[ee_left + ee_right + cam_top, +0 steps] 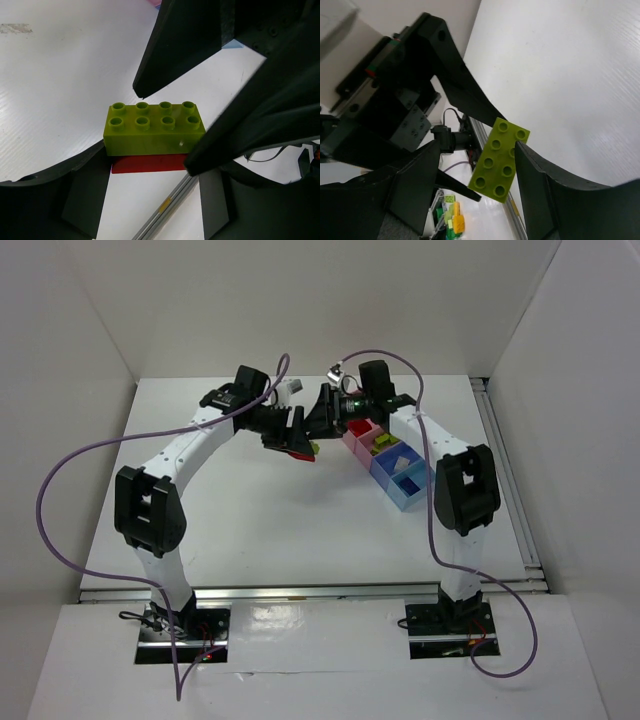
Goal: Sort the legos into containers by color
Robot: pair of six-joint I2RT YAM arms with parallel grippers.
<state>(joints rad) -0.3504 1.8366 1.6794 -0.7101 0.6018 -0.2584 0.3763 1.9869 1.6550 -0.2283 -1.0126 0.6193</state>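
Left gripper (292, 440) tight on red brick (147, 163) under lime brick (152, 127); right gripper (479, 150) astride, grip unclear.

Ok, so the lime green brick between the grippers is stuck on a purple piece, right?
Not quite. The lime green brick is stuck on a red piece, not a purple one. The left wrist view shows the red edge just under the brick. The rest is right.

Lab: white-walled robot enclosure (80, 330)
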